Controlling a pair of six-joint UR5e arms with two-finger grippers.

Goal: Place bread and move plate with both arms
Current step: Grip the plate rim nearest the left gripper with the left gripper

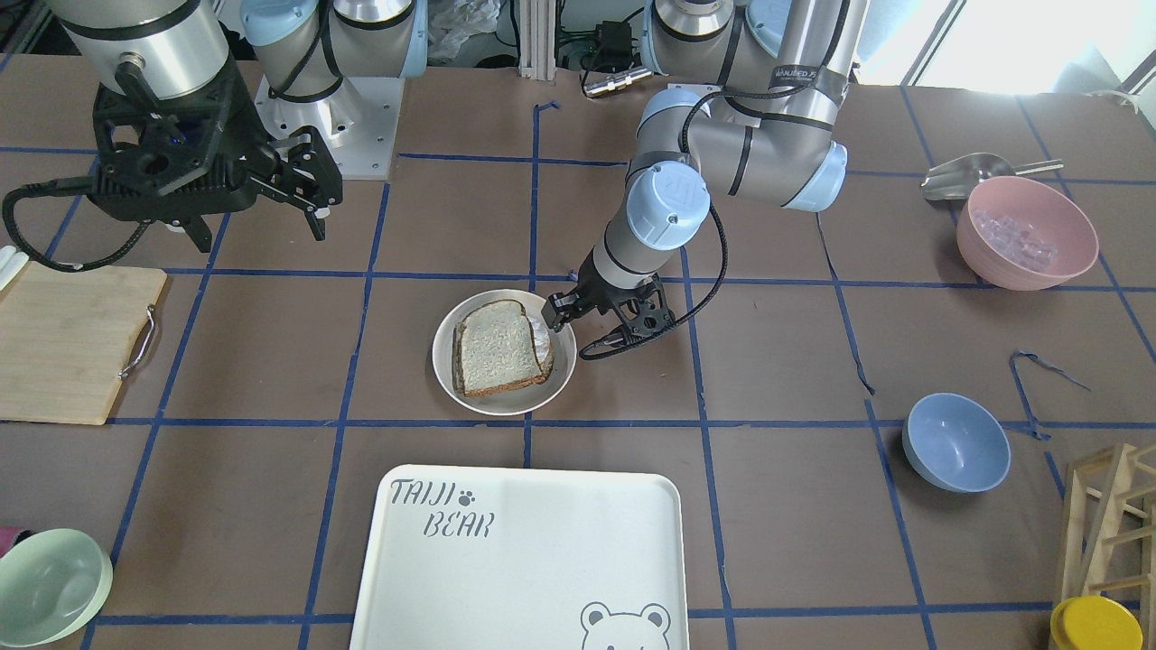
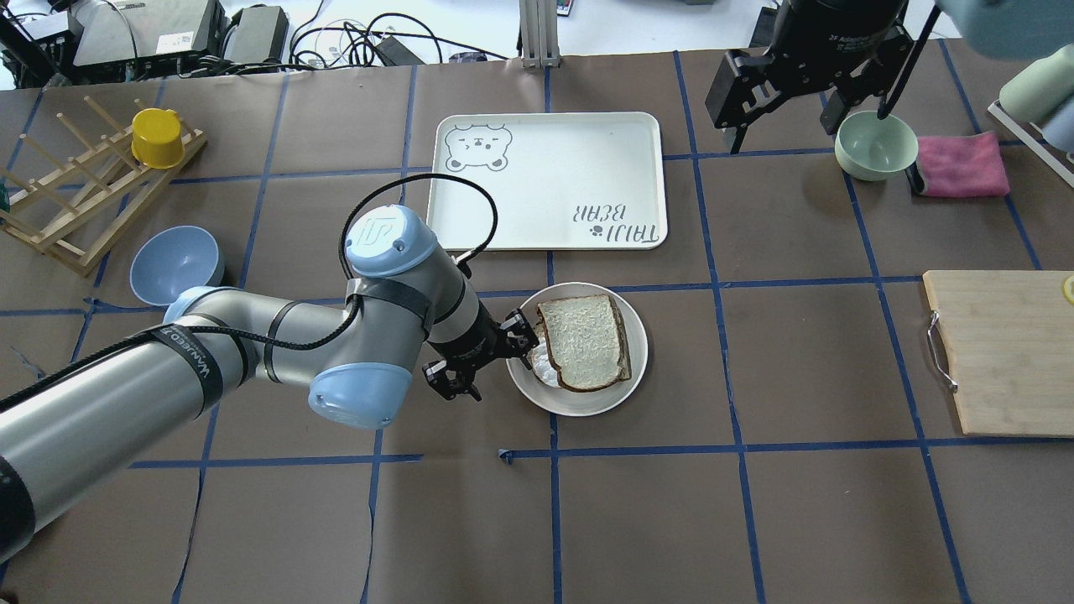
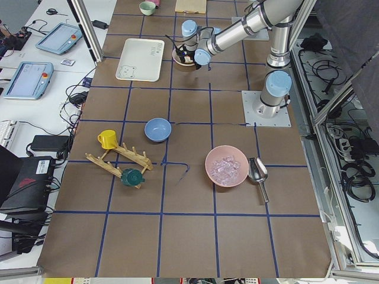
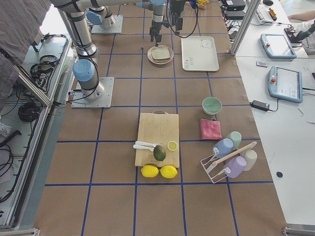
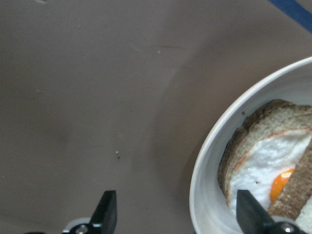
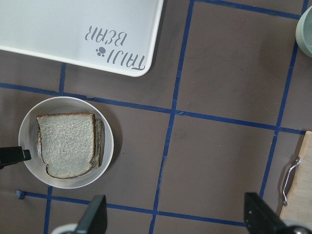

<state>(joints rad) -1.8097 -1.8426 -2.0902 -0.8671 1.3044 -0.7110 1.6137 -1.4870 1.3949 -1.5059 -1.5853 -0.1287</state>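
Note:
The bread (image 1: 497, 348) lies flat on the plate (image 1: 506, 408), on top of an egg-topped slice whose white (image 2: 545, 366) peeks out at one side. Both also show in the overhead view: the bread (image 2: 583, 340) and the plate (image 2: 579, 408). My left gripper (image 2: 487, 352) is open and empty, low at the plate's rim on my left. In the left wrist view one fingertip (image 5: 247, 207) is over the plate (image 5: 204, 170) and the other is over the table. My right gripper (image 2: 784, 126) is open and empty, high above the table and far from the plate (image 6: 105, 161).
The "TAIJI BEAR" tray (image 2: 545, 180) lies just beyond the plate. A wooden cutting board (image 2: 998, 352) is at my right, with a green bowl (image 2: 875, 144) and a pink cloth (image 2: 961, 164) beyond it. A blue bowl (image 2: 176, 264) and a wooden rack (image 2: 75, 210) are at my left.

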